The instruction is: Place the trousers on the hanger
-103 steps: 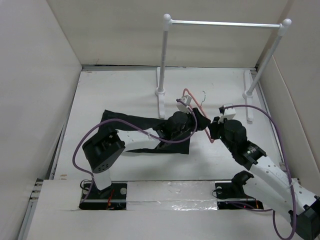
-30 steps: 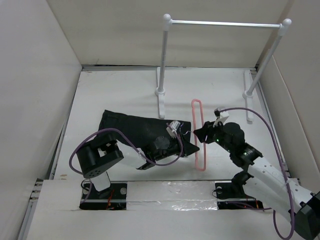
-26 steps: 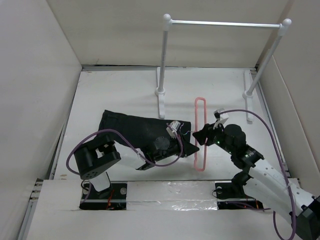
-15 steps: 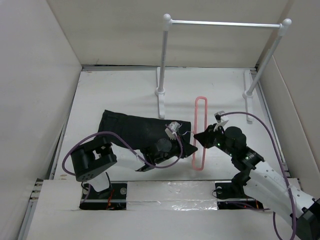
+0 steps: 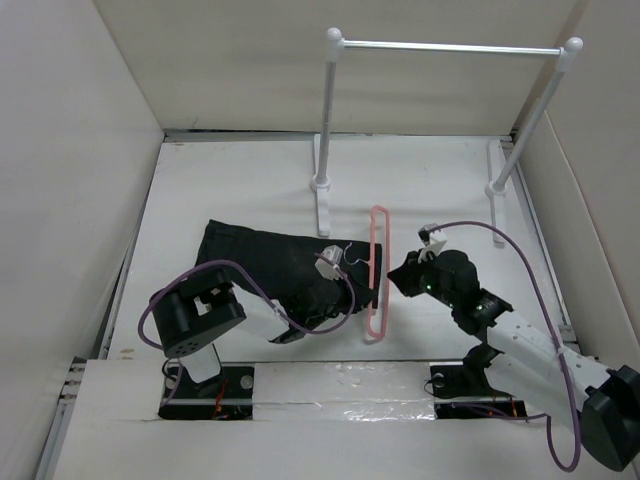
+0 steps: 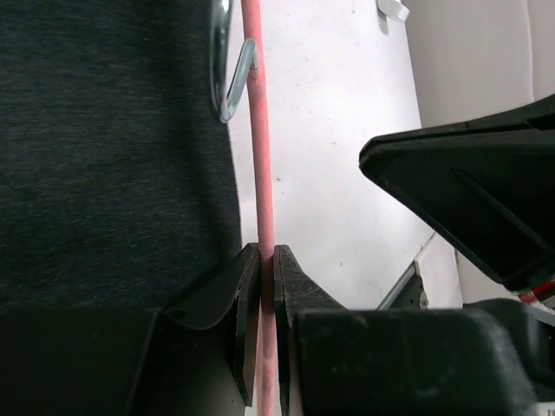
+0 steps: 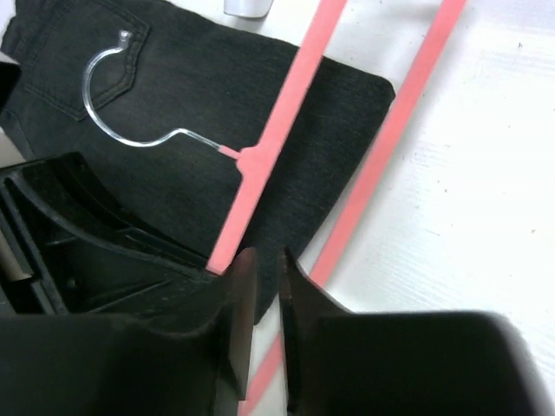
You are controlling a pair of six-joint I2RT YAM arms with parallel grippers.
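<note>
Little done yet, judging from the lay of things: the trousers [image 5: 255, 250] spread flat on the table [image 5: 240, 190], left of centre, neither passed through the hanger [image 6: 259, 156] nor draped over one of its long bars. Only side by side for the moment, with the hanger set lengthwise at the right edge of the fabric, one pink bar along that edge, the other over bare table just beside it, and the wire hook [image 7: 198, 139] across the dark cloth. Left to do, most probably: raising the hanger or the cloth, feeding a leg end through the loop, drawing it to the middle. As for the poses, starting at the near edge of the table: left arm [image 5: 250, 315] folded back on itself, then stretched low to the right over the trousers, with the left gripper [image 6: 266, 253] pinched tight on the pink bar and nothing else between the jaws. Right arm [image 5: 510, 335] reaching from the near right corner inward, with the right gripper [image 7: 264, 260] low at the hanger from the other side, near the left one but apart. Jaws there narrow, with only a thin gap; cannot tell whether gripping a bar or merely hovering above it. Farthest back, the white rail [image 5: 450, 47], well apart from both grippers.
</note>
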